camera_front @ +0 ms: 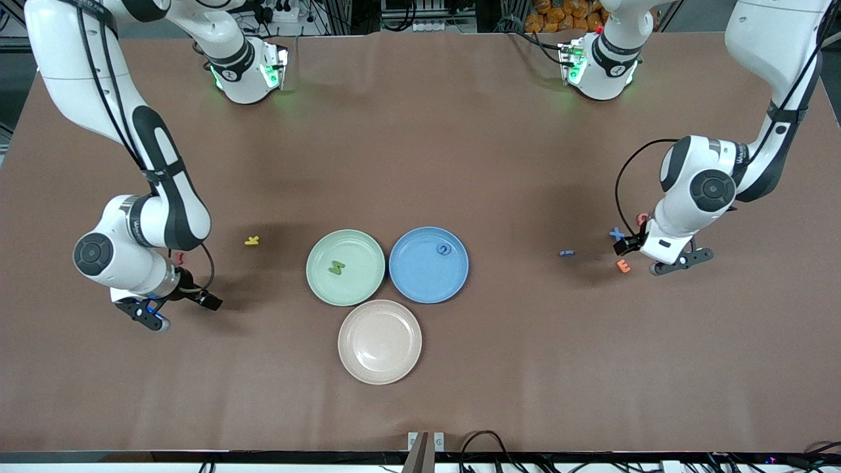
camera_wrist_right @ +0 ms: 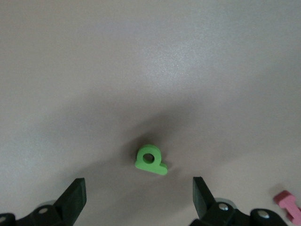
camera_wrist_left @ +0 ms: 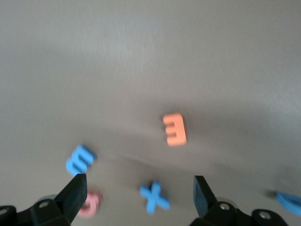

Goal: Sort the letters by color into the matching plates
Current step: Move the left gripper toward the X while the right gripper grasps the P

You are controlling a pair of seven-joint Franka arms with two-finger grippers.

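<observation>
The pale green plate (camera_front: pixel 345 289) holds one green letter (camera_front: pixel 337 267), and the blue plate (camera_front: pixel 428 286) beside it holds one blue letter (camera_front: pixel 445 249). My left gripper (camera_front: pixel 654 255) (camera_wrist_left: pixel 140 181) hangs open over a cluster of letters at the left arm's end: a blue X (camera_wrist_left: pixel 154 197) (camera_front: pixel 616 232) lies between its fingers, with another blue letter (camera_wrist_left: pixel 80 159) close by. A third blue letter (camera_front: pixel 567 253) lies toward the plates. My right gripper (camera_front: pixel 181 307) (camera_wrist_right: pixel 138 183) is open over a green letter (camera_wrist_right: pixel 150 160), which the arm hides in the front view.
A beige plate (camera_front: pixel 380 368) sits nearer the front camera than the two coloured plates. An orange E (camera_front: pixel 623 265) (camera_wrist_left: pixel 174 129) and a pink letter (camera_front: pixel 642 219) (camera_wrist_left: pixel 90 203) lie by the left gripper. A yellow letter (camera_front: pixel 251 241) and a pink letter (camera_wrist_right: pixel 288 204) lie near the right gripper.
</observation>
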